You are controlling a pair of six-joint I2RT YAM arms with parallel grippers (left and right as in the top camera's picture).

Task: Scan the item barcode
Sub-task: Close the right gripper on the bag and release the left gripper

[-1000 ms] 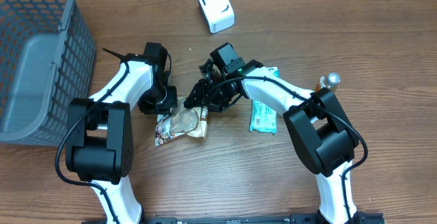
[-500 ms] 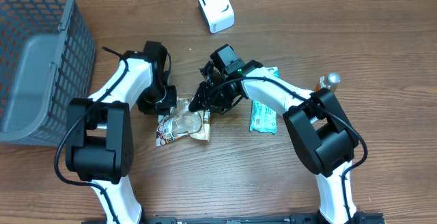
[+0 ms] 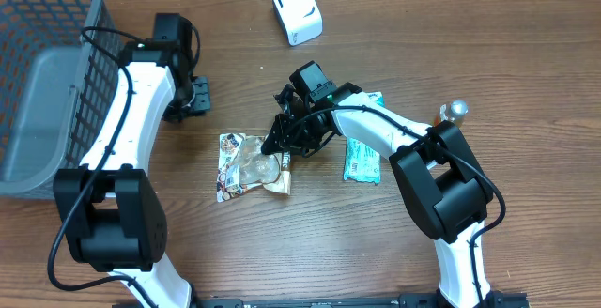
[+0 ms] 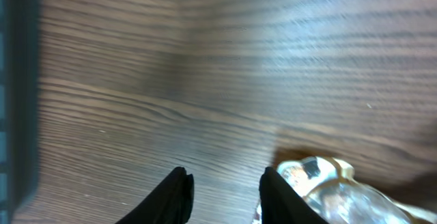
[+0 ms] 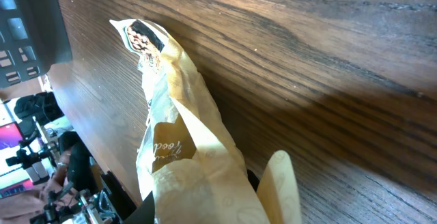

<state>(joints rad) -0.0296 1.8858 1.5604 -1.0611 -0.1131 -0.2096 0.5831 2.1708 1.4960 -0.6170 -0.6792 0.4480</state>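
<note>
Basket: grey mesh, at the left edge of your desk.
Left fingers: just right of the basket and well apart from the packet. You see them partly spread over bare wood, holding nothing.
Snack packet: lies mid-desk, crumpled. It has a printed picture strip at its left end, a clear crinkled window in the middle, and tan paper with a brown label at the right end. You cannot make out a barcode.
Right fingers: closed on the packet's far right corner, which lifts off the wood toward them.
Scanner: white, at the far edge, beyond the packet and a little to its right.
Green packet: flat, right of the right fingers, partly under that arm.
Change: a second ago your left fingers were pinched at the packet's left end. They have let go and drawn away to the far left. The packet has slid slightly right and near, and lies flatter.
</note>
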